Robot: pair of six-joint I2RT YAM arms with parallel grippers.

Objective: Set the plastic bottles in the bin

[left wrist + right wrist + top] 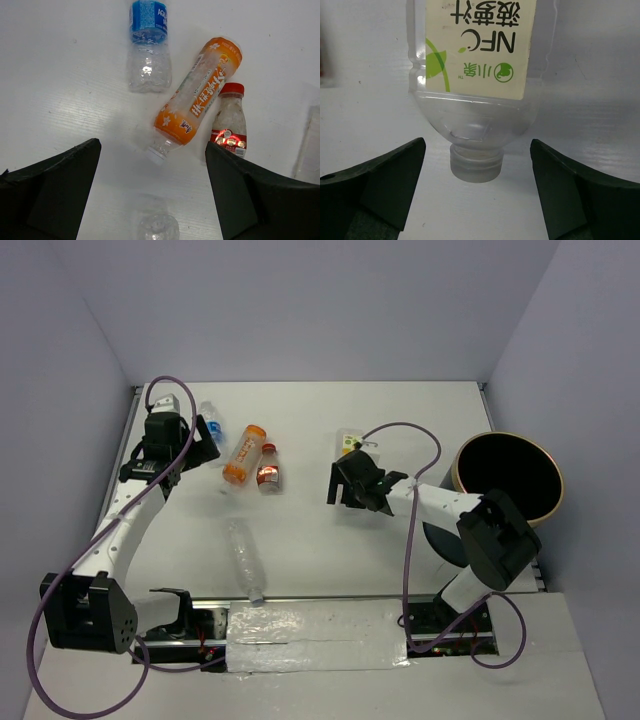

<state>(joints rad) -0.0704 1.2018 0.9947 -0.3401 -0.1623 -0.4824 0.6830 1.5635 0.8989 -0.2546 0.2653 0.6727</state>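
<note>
Several plastic bottles lie on the white table. The blue-labelled bottle (210,418) (147,45), the orange bottle (245,453) (197,97) and the short red-labelled bottle (268,468) (229,120) lie grouped at the left. My left gripper (207,444) (152,185) hovers open beside them, holding nothing. The plain clear bottle (243,558) (157,227) lies nearer the front. My right gripper (352,468) (477,175) stands open, its fingers either side of the cap of the yellow-green-labelled bottle (349,442) (477,75), not touching it. The bin (508,475) stands at the right.
Purple-grey walls close in the table on three sides. The right arm's elbow (498,538) hangs just in front of the bin. Cables loop over both arms. A taped strip (320,635) runs along the table's near edge.
</note>
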